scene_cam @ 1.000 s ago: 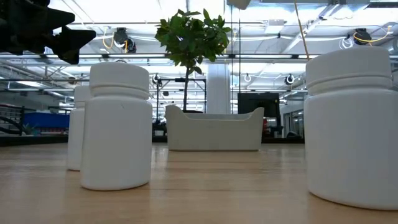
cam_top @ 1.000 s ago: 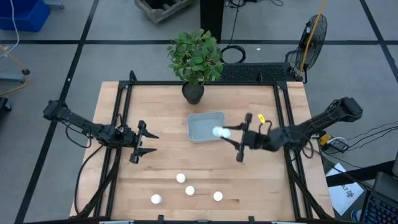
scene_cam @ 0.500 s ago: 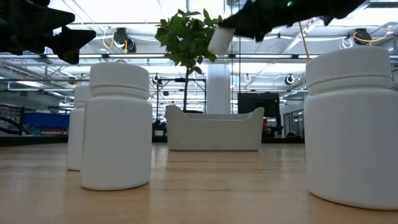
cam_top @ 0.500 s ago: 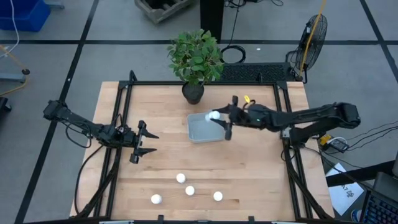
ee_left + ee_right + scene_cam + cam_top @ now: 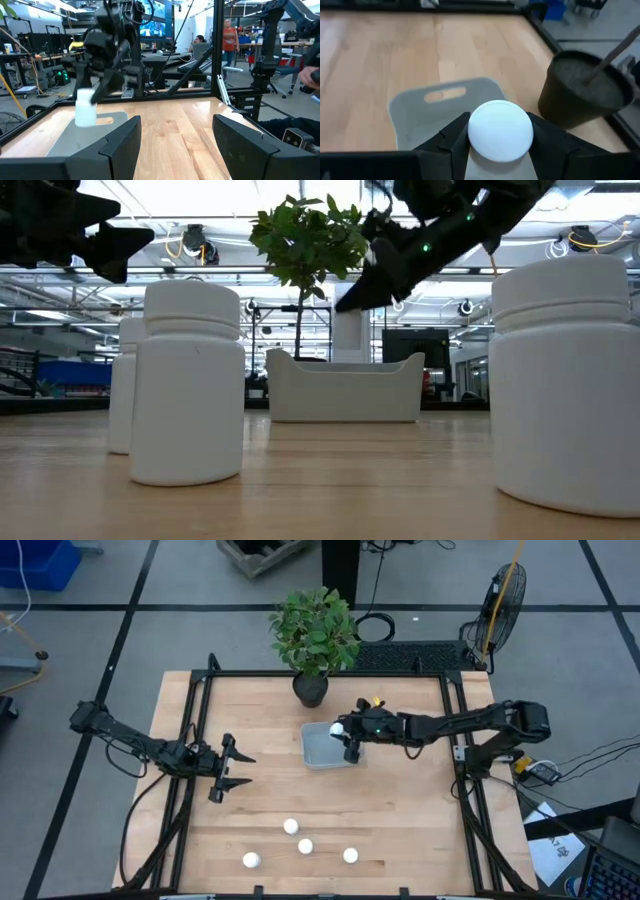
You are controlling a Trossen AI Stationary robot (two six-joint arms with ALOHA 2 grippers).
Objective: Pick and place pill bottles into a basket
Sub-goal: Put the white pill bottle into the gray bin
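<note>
The pill bottle (image 5: 339, 727) held by the right gripper (image 5: 345, 738) sits over the basket (image 5: 322, 748) in the high view, toward the bin's 1 o'clock corner, showing as a round white dot, so its long axis runs roughly toward the camera, cap up. Four more bottles (image 5: 290, 826) stand near the table's 6 o'clock edge. The left gripper (image 5: 232, 769) waits at the table's 9 o'clock side, fingers spread apart and empty.

In the low view the right gripper (image 5: 365, 280) hangs above the basket (image 5: 343, 392), at about 12 o'clock from it; the carried bottle shows white just below the dark fingers here. Large bottles (image 5: 188, 380) stand upright in the foreground.

The left wrist view shows the bottle (image 5: 85, 107) upright, long axis vertical, clearly above the basket's floor (image 5: 80, 137).

The right wrist view looks down on the bottle's cap (image 5: 500, 131), clamped between the two fingers (image 5: 445, 142), with the basket (image 5: 445, 102) below and the plant pot (image 5: 585, 90) just beside the bin.

Risk, as I judge it: the bottle hangs near the basket's rim on the pot side, so a release here could clip the wall and bounce out, or let it tip and roll.
</note>
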